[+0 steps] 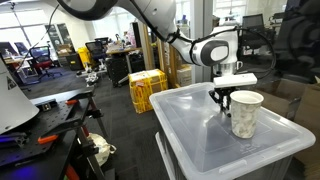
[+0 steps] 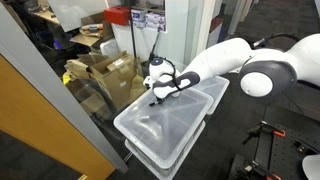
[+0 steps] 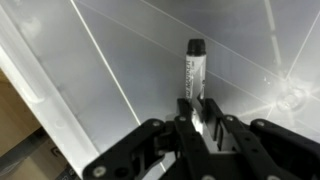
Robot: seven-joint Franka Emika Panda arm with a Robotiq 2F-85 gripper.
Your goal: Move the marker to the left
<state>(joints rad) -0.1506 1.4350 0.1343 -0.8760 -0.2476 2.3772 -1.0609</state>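
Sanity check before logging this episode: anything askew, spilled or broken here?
Nothing stands out. The cup stands upright on the bin lid with no spill, and the marker looks intact, pinched in the gripper.

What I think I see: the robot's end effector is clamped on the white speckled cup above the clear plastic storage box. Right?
Not quite. The wrist view shows the end effector clamped on the slim, black-capped marker; the white speckled cup stands beside it, ungripped. The rest holds: it is above the clear plastic storage box.
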